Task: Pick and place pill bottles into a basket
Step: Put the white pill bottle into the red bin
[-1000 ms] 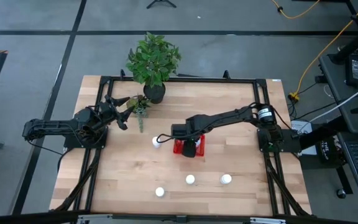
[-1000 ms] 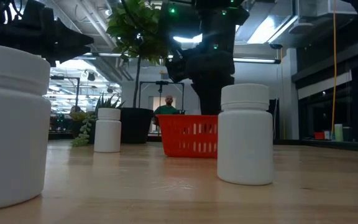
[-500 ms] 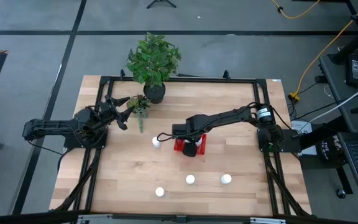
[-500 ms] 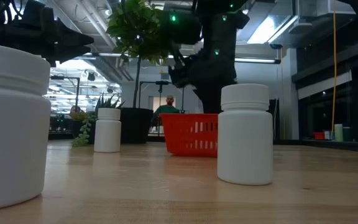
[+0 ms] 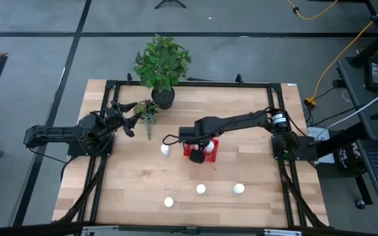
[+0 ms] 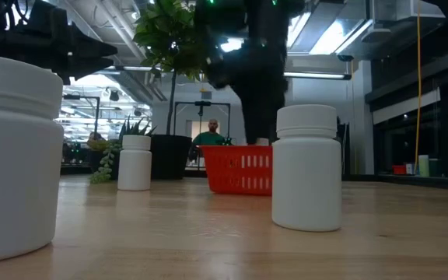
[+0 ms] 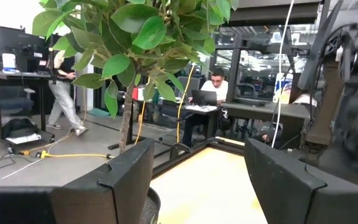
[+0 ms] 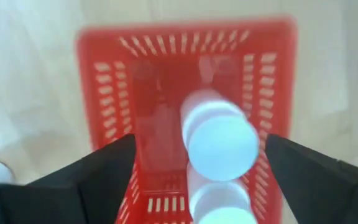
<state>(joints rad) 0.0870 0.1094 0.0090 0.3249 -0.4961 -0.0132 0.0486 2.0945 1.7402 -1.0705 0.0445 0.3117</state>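
Note:
The red basket stands mid-table with my right gripper straight above it, open. In the right wrist view two white pill bottles lie inside the basket. The upper one is blurred and sits between the spread fingers of my right gripper without touching them. Several more pill bottles stand on the table: one just left of the basket and three nearer the front edge. My left gripper waits open at the far left.
A potted plant stands at the far edge. A small succulent sits just ahead of my left gripper. In the low view one bottle stands in front of the basket. People sit in the room behind.
My right gripper has opened above the basket and shifted slightly toward the table's far edge. It has let go of a pill bottle, which now shows inside the basket beside the fingers.

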